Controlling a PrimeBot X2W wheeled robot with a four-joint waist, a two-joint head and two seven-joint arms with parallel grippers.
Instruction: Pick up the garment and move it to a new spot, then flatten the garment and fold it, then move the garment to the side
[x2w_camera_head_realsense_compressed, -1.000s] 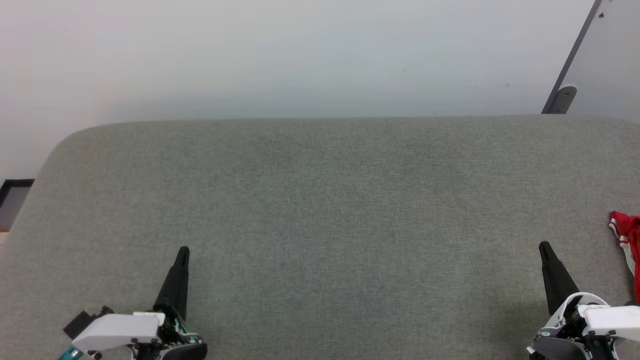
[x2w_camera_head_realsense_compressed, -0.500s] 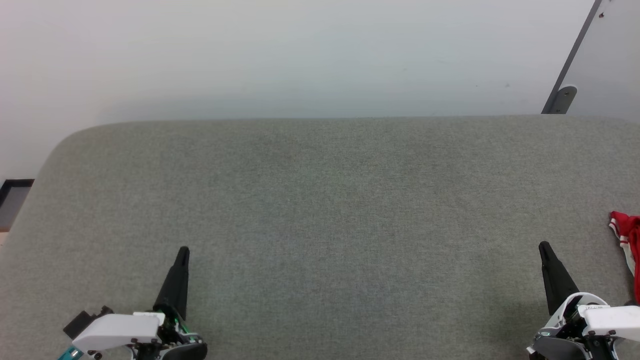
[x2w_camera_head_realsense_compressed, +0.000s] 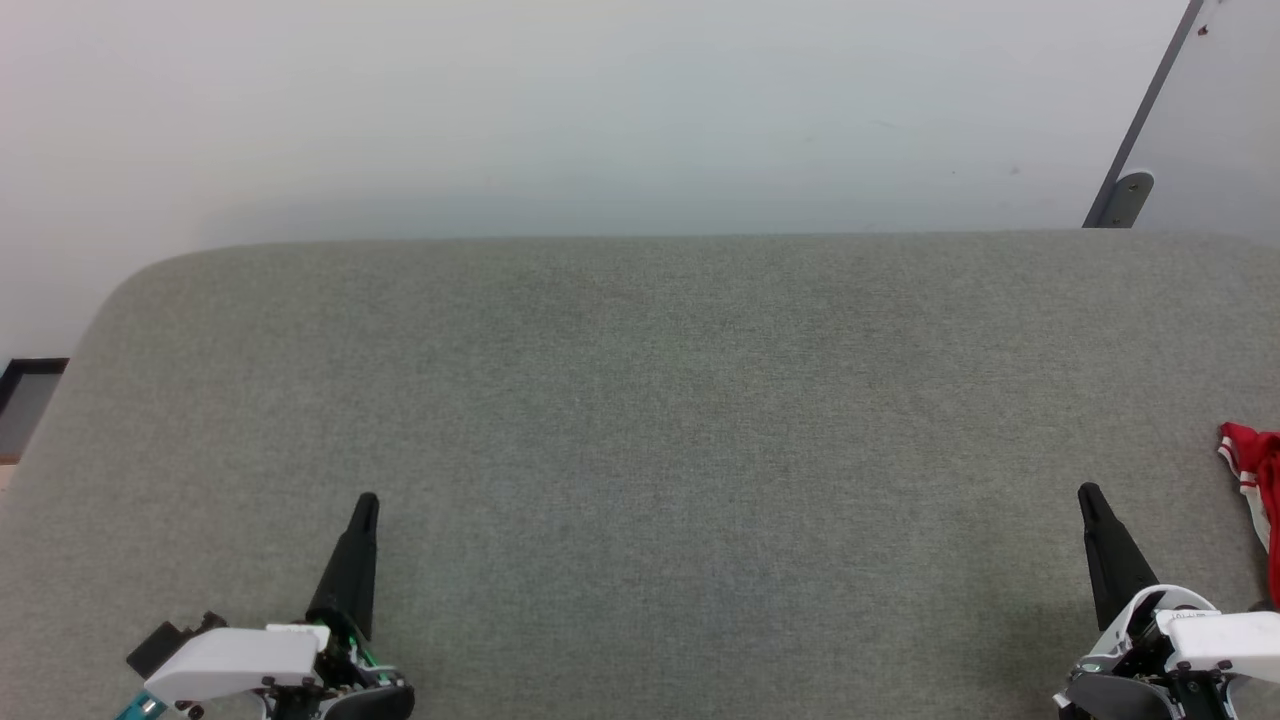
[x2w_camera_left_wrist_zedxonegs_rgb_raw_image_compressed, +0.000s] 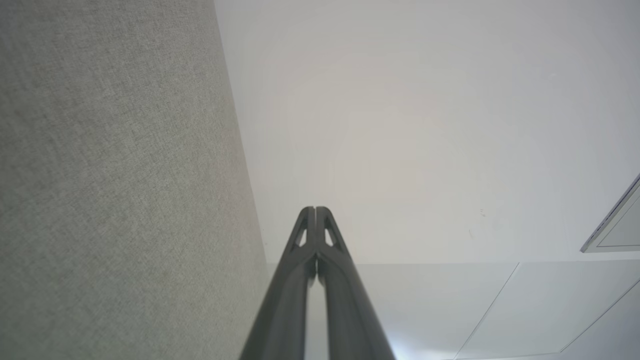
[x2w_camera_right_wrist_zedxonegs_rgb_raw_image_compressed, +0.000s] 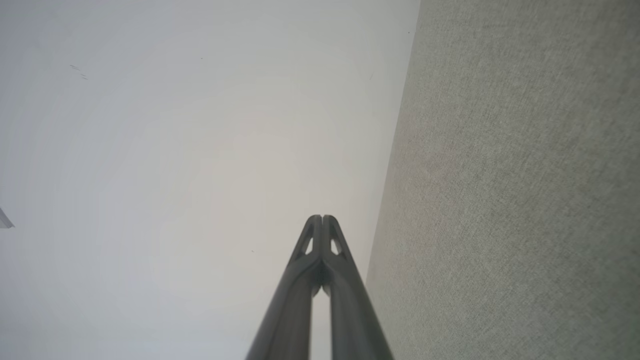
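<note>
Left gripper (x2w_camera_head_realsense_compressed: 366, 505) and right gripper (x2w_camera_head_realsense_compressed: 1089, 495) sit low over the near side of the grey fabric surface (x2w_camera_head_realsense_compressed: 640, 400). Their fingers are pressed together on nothing and point toward the wall (x2w_camera_head_realsense_compressed: 600, 120). The garment (x2w_camera_head_realsense_compressed: 1256, 468) lies bunched at the right edge, beside the right gripper, and its visible strip runs near-to-far. Broad open fabric lies between the grippers.

Nothing has changed in the last second: my left gripper (x2w_camera_head_realsense_compressed: 366, 500), my right gripper (x2w_camera_head_realsense_compressed: 1087, 492) and the red white-trimmed jersey garment (x2w_camera_head_realsense_compressed: 1254, 462) are all where they were.
</note>
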